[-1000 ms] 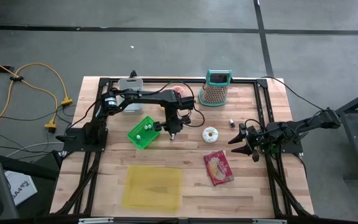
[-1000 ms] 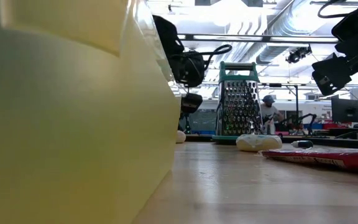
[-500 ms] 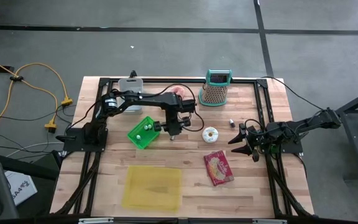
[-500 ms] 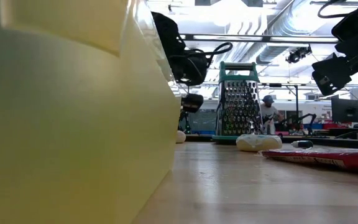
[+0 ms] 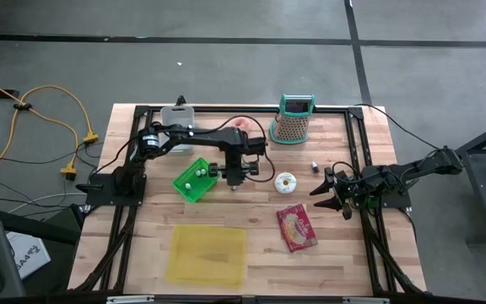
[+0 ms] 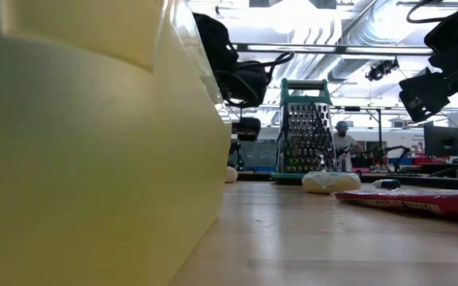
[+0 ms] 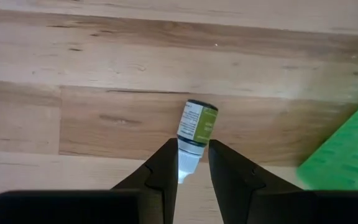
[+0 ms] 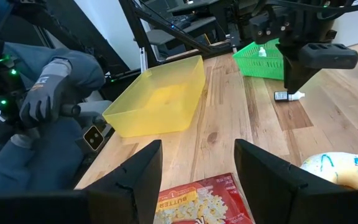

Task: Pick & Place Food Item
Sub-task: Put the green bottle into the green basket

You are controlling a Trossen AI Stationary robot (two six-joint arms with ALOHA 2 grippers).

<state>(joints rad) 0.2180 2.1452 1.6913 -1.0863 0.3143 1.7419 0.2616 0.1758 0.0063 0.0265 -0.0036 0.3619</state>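
The small bottle (image 5: 234,185) lies on the counter (image 5: 251,253) right of the green basket (image 5: 194,181), under my left gripper (image 5: 234,179). In the left wrist view the bottle (image 7: 194,134) lies just ahead of released jaws; I'd descend straight, centred. The right gripper (image 8: 194,180) waits released, with a popcorn packet (image 8: 207,202) and donut (image 8: 340,169) nearby.

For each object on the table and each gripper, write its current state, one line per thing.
Small bottle: lying on its side, not held.
Left gripper: open, fingers astride the bottle's white end.
Right gripper: open, holding nothing.
Yellow bin: upright, looks empty.
Green basket: holds small items.
Grater: standing upright.
Popcorn packet: lying flat.
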